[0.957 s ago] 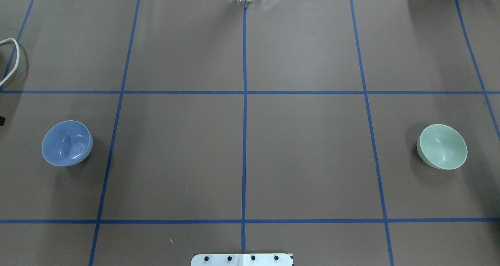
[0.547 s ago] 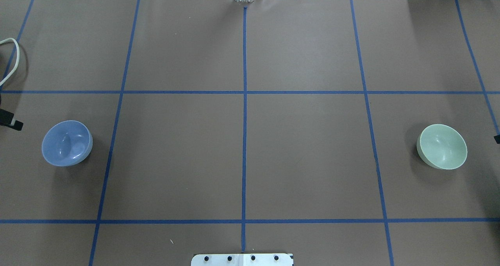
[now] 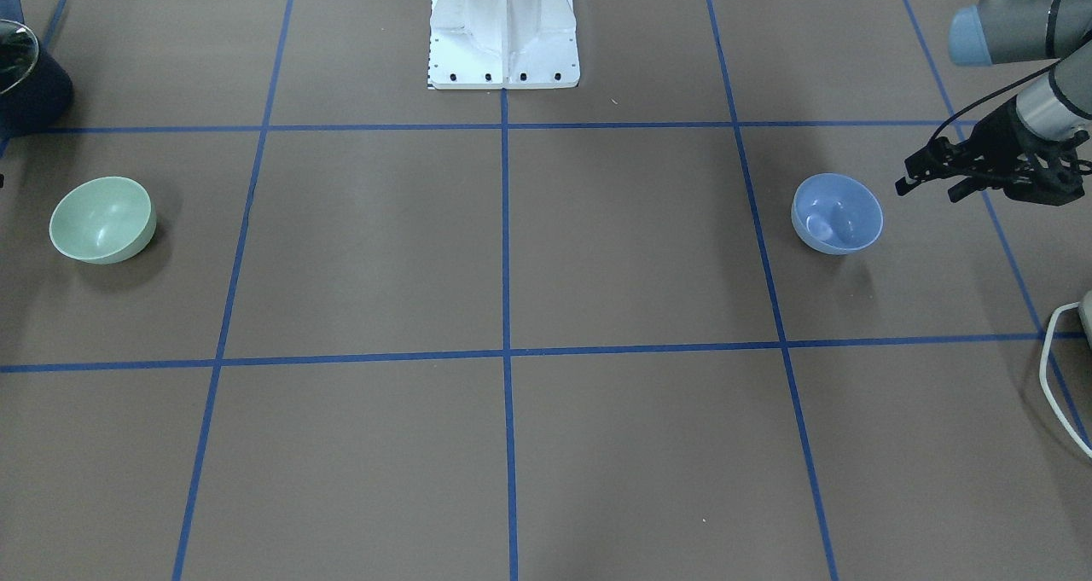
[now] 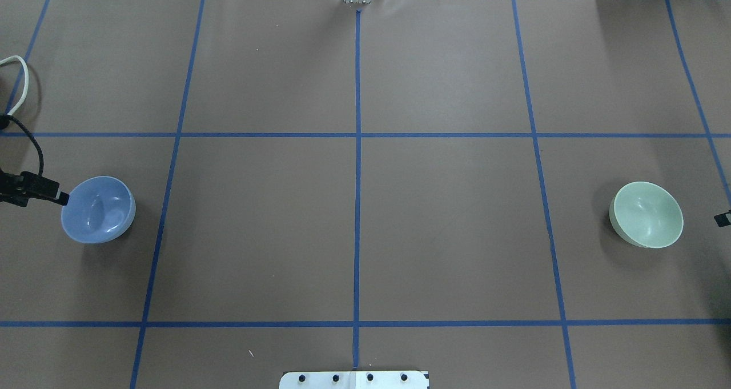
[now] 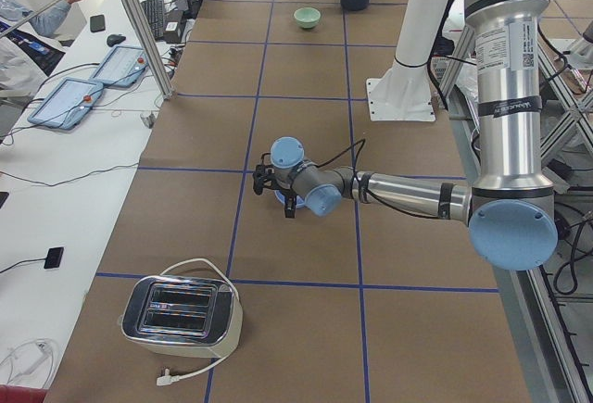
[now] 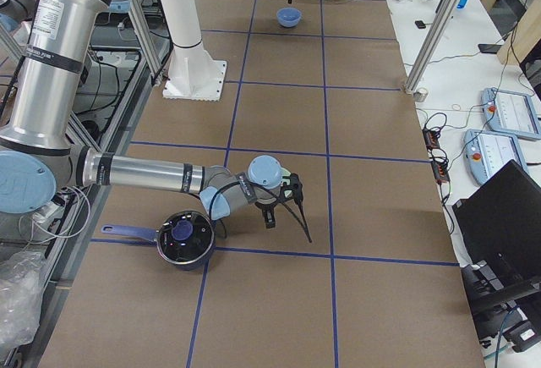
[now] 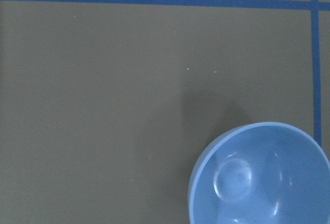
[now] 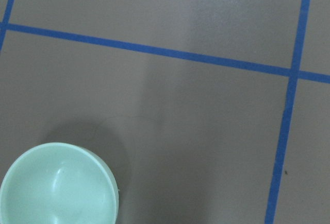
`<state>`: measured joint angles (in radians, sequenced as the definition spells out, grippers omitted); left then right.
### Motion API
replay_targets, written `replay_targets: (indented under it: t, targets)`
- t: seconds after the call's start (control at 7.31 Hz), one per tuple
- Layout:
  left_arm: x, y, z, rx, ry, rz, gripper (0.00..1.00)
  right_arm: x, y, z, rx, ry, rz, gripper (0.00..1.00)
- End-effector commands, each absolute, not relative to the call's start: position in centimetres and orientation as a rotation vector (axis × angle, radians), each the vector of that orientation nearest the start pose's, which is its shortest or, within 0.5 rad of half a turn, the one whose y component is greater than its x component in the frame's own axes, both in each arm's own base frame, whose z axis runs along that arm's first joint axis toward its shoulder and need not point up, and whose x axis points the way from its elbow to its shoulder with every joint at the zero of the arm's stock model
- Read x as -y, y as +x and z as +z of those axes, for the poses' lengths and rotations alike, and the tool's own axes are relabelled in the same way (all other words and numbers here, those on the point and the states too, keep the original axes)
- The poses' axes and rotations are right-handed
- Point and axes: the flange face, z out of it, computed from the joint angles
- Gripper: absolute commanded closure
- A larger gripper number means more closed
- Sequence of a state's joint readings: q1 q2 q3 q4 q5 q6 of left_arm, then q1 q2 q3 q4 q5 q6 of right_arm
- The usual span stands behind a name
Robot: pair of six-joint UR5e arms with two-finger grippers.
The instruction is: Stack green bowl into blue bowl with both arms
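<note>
Quick status from my remote seat: the green bowl [image 4: 646,215] sits upright on the brown table [image 4: 445,235] way over on the robot's right; the blue bowl [image 4: 98,209] sits upright on the robot's left; the two are well apart, so nothing is stacked yet; both look bare inside.

The left gripper [image 3: 928,190] hangs just beside the blue bowl, on the bowl's outer side; in the front view I can see its two black fingers [image 3: 903,186] spread apart with nothing between them, and a gap between them and the bowl's rim; its wrist cam shows the blue bowl in the bottom right corner.

The right gripper [image 6: 283,201] is near the green bowl, out past its far side from the table's centre; overhead I only get a black sliver of it at the right edge, so I honestly can't tell how its jaws stand; its wrist cam has the green bowl bottom left.

Other stuff: a dark pot [image 6: 184,237] with a glass lid by the right arm; a toaster [image 5: 181,315] at the left end; the white pedestal [image 3: 503,35] at the centre.
</note>
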<state>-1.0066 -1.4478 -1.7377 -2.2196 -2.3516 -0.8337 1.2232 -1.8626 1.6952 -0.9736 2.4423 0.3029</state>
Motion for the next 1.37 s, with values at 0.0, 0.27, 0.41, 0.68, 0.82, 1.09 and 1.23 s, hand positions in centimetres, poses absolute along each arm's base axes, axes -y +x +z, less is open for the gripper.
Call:
replay_targets:
  t: [0.0, 0.27, 0.41, 0.68, 0.82, 1.09, 1.23]
  targets:
    - [41.9, 20.3, 55.9, -1.003, 0.008, 0.015, 0.08, 37.7, -8.5, 65.6, 0.943, 0.091, -0.243, 0.1]
    - [42.8, 21.0, 55.7, -1.006, 0.011, 0.018, 0.18, 39.6, -11.1, 63.9, 0.957, 0.095, -0.268, 0.11]
    - [42.8, 21.0, 55.9, -1.004, 0.01, 0.018, 0.22, 40.1, -12.2, 63.2, 0.963, 0.086, -0.263, 0.14]
    - [43.1, 21.2, 56.2, -1.002, 0.006, 0.019, 0.25, 40.1, -12.4, 63.2, 0.961, 0.087, -0.267, 0.25]
    - [43.1, 21.3, 56.8, -0.996, -0.002, 0.015, 0.25, 40.1, -12.5, 63.1, 0.962, 0.087, -0.269, 0.28]
    - [42.8, 22.0, 57.8, -0.991, -0.016, 0.026, 0.25, 40.3, -12.7, 62.8, 0.965, 0.09, -0.274, 0.32]
    - [43.0, 22.2, 57.6, -0.993, -0.014, 0.028, 0.26, 40.3, -12.7, 62.8, 0.965, 0.09, -0.274, 0.37]
